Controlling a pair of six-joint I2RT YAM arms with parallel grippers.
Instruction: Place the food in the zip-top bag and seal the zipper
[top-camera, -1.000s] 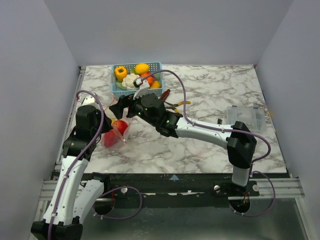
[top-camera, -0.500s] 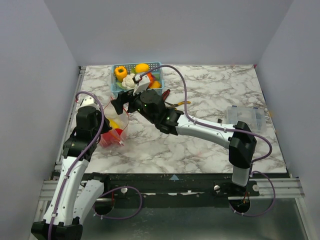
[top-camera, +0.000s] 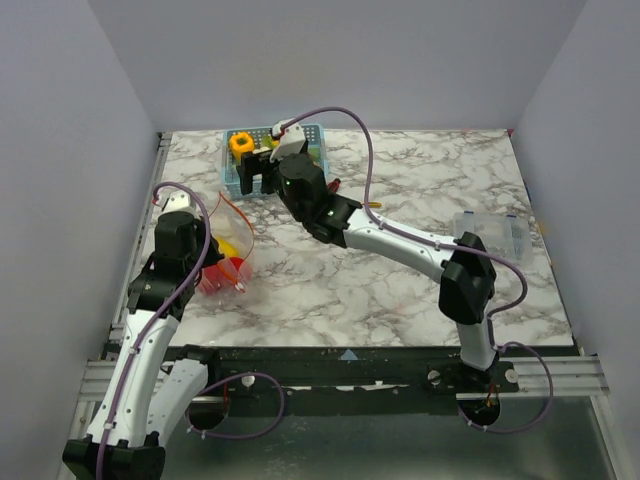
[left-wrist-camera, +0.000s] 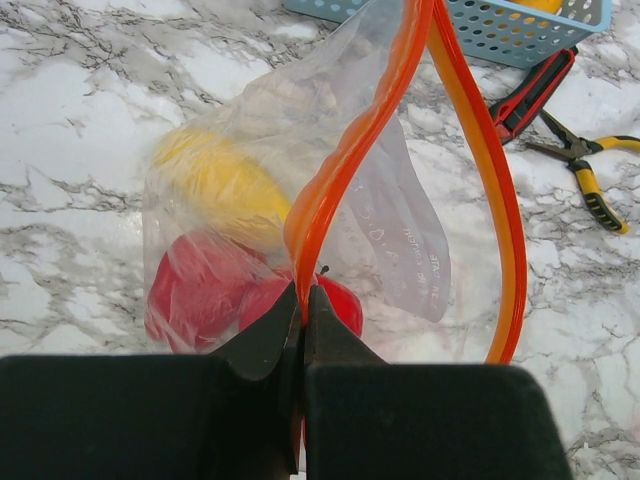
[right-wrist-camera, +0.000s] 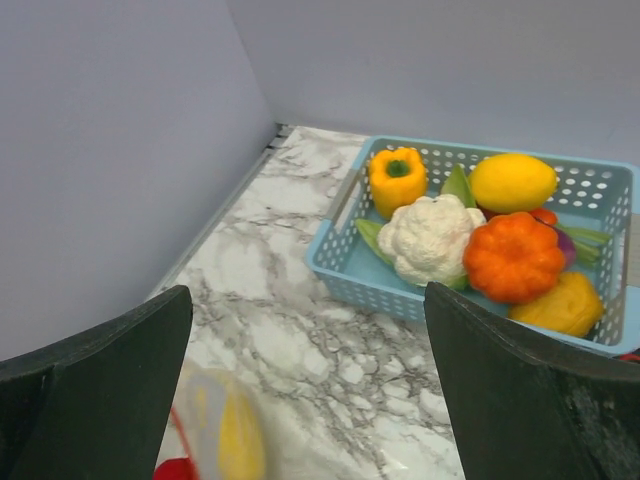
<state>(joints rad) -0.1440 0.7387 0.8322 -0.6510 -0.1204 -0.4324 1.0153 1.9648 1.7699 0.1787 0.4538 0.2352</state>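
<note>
It looked like a robotics lab's test cell rather than anyone's kitchen. Plain grey walls (top-camera: 60, 150) boxed in a marble-patterned tabletop (top-camera: 420, 190) on three sides. A left arm (top-camera: 160, 290) and a right arm (top-camera: 400, 240) rose from an aluminium rail (top-camera: 560, 378) at its near edge, with purple cables (top-camera: 365, 160) looping along them.

The goods were props. Just beyond the right fingers (right-wrist-camera: 100, 380) sat a blue basket (right-wrist-camera: 400, 292) of glossy plastic vegetables, a cauliflower (right-wrist-camera: 430, 238) and an orange pumpkin (right-wrist-camera: 512, 257) among them. Yellow-and-black-handled pliers (left-wrist-camera: 535, 92) lay ahead and to the right of the left fingers (left-wrist-camera: 260, 340). A clear plastic box (top-camera: 490, 230) stood well apart from both.
</note>
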